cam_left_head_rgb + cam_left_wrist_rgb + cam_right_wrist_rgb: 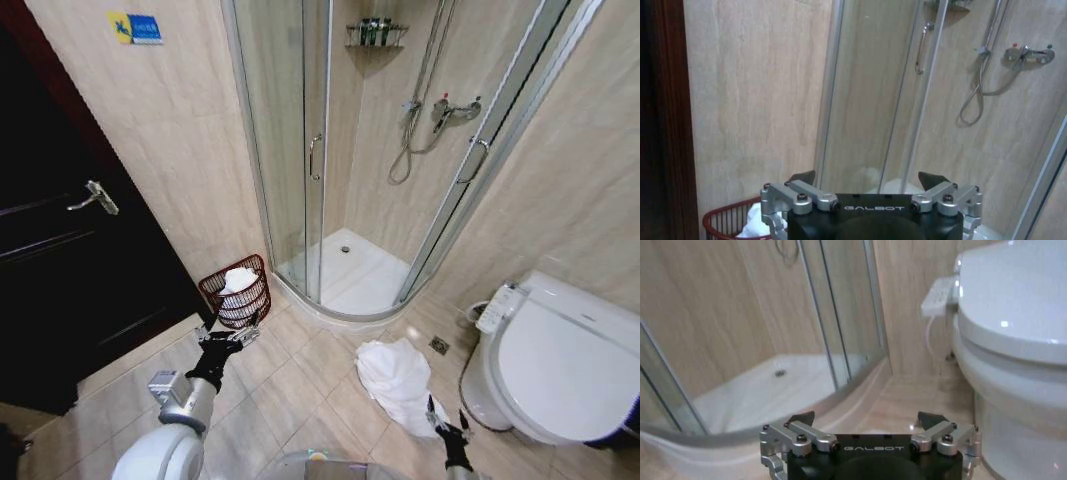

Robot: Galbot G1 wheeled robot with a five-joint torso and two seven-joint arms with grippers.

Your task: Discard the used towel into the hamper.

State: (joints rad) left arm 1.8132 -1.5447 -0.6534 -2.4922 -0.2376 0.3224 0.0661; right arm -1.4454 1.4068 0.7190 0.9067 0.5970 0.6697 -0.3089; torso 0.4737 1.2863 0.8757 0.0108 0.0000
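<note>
Right gripper (447, 432) seen lower right of frame, jaws spread, empty, near towel (397, 378) heaped on floor. Fold best pinched deep, lifted clear. Left gripper (226, 338) parted, empty, beside hamper (237, 292), centre left, white cloth inside.

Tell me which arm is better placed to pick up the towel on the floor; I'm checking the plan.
Right, probably. The right gripper, open, hangs at the edge of the white towel lying beside the toilet. The left gripper, also open, sits by the hamper, away from that towel.
</note>
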